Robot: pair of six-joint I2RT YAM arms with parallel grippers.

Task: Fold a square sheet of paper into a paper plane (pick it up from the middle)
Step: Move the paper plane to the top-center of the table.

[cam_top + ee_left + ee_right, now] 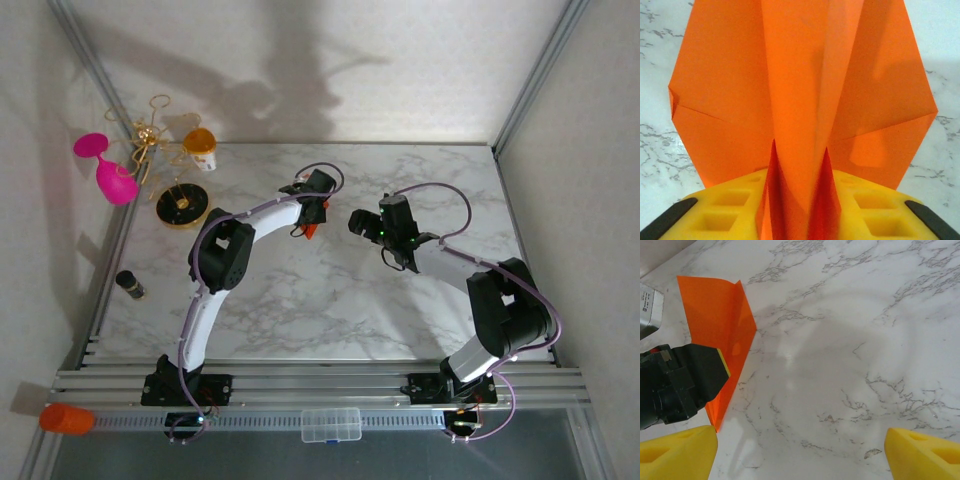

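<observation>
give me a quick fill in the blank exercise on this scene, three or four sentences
1. The folded paper between the fingers of the left gripper is ___ in colour.
2. The right gripper has its jaws ___, with nothing between them.
3. The table has a white ___ pattern.
4. The goblet by the table's left edge is ___ in colour.
Missing words: orange; open; marble; pink.

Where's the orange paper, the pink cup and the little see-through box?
orange paper [801, 100]: left wrist view, on its middle fold.
pink goblet [116, 184]: top view, on its bowl.
see-through box [331, 424]: top view, on the middle of its lid.
</observation>
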